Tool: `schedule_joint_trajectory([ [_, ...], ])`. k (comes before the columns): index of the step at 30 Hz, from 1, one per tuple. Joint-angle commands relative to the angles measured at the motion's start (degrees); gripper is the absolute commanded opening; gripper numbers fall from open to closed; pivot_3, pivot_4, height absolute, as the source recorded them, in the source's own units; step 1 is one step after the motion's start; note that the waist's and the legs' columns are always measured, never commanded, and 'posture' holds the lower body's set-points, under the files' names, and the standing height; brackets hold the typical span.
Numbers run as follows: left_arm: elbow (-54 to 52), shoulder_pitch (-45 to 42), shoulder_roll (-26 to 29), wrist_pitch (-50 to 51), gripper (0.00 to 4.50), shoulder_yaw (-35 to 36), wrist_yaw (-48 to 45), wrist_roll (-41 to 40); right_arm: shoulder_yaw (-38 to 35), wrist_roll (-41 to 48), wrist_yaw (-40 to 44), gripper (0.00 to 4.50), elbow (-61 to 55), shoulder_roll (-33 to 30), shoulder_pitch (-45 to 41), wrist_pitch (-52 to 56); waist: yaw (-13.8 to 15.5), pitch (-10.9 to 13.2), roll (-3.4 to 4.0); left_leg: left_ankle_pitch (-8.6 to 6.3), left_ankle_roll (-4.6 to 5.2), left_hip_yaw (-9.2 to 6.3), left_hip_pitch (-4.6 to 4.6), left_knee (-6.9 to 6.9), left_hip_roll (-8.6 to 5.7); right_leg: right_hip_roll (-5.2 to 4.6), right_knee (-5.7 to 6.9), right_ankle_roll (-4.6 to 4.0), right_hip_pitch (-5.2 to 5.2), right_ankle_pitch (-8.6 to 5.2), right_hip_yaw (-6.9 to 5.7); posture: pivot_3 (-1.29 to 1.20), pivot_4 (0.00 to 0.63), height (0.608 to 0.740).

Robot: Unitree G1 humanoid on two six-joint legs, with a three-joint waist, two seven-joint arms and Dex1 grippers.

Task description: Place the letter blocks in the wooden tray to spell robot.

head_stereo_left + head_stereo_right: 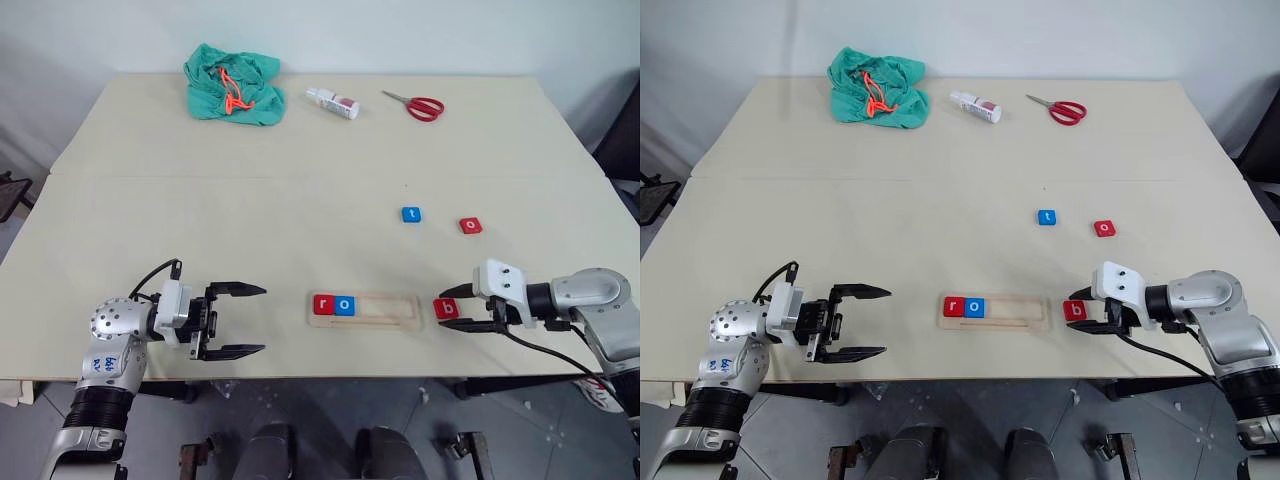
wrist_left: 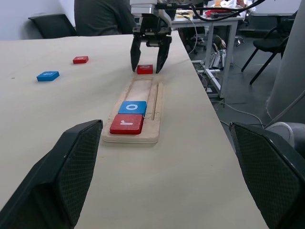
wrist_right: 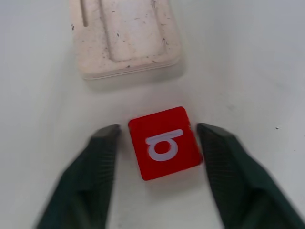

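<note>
Across the pale tabletop (image 1: pixel 300 200) the wooden tray (image 1: pixel 385 310) sits near the front edge with a red r block (image 1: pixel 323 304) and blue o block (image 1: pixel 345 305) seated at its left end. Third letter in hand — the right gripper (image 3: pixel 157 148) straddles the red b block (image 1: pixel 447 308) just off the tray's right end, fingers apart, not yet clamped. Next, I judge, it must pinch, lift and set b beside the o. Blue t block (image 1: pixel 411 214) and red o block (image 1: pixel 470 225) wait farther back — the left gripper (image 1: pixel 238 320) hovers open.
</note>
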Motion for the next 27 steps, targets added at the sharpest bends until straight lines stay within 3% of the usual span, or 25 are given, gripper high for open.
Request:
schedule_joint_trajectory([
  [1, -1.2, -0.4, 0.3, -0.4, 4.50, 0.7, -2.5, -0.8, -1.0, 0.1, -1.2, 1.46, -0.8, 0.8, -1.0, 0.5, 0.0, 0.0, 0.00, 0.00, 0.00, 0.00, 0.00, 0.00, 0.00, 0.00, 0.00, 0.00, 0.00, 0.00, 0.00, 0.00, 0.150, 0.740],
  [9, 0.4, -1.5, -0.3, -1.1, 4.50, 0.5, -2.6, -0.4, -4.4, 7.0, -5.4, 1.46, -12.6, 1.5, -3.8, 17.9, 0.0, 0.0, 0.00, 0.00, 0.00, -0.01, -0.02, -0.01, 0.01, 0.01, 0.02, 0.00, -0.04, 0.00, 0.00, 0.00, 0.150, 0.740],
  [14, 2.2, -3.1, -1.4, -1.8, 4.50, -0.2, -2.7, 0.2, -2.6, 9.3, -8.4, 1.46, -19.7, 2.7, -7.7, 27.6, 0.1, 0.0, 0.00, 0.00, 0.00, -0.05, -0.04, 0.00, 0.00, 0.00, 0.01, 0.00, -0.04, 0.00, 0.01, 0.00, 0.150, 0.740],
  [19, 2.9, -4.0, -2.1, -2.2, 4.50, -0.7, -3.1, 0.5, 1.2, 8.3, -10.3, 1.46, -22.9, 4.4, -9.3, 32.2, 0.1, 0.0, 0.00, 0.00, 0.00, -0.08, -0.06, -0.01, -0.02, 0.00, 0.04, 0.00, -0.07, 0.00, 0.00, 0.00, 0.150, 0.740],
  [27, 1.6, -2.7, -1.2, -1.9, 4.50, -0.4, -2.8, 0.1, 4.8, 6.9, -11.0, 1.46, -23.7, 6.1, -7.0, 30.1, -0.1, 0.0, 0.00, 0.00, 0.00, -0.06, -0.10, -0.02, -0.03, -0.01, 0.08, 0.00, -0.14, 0.00, 0.01, 0.00, 0.150, 0.740],
])
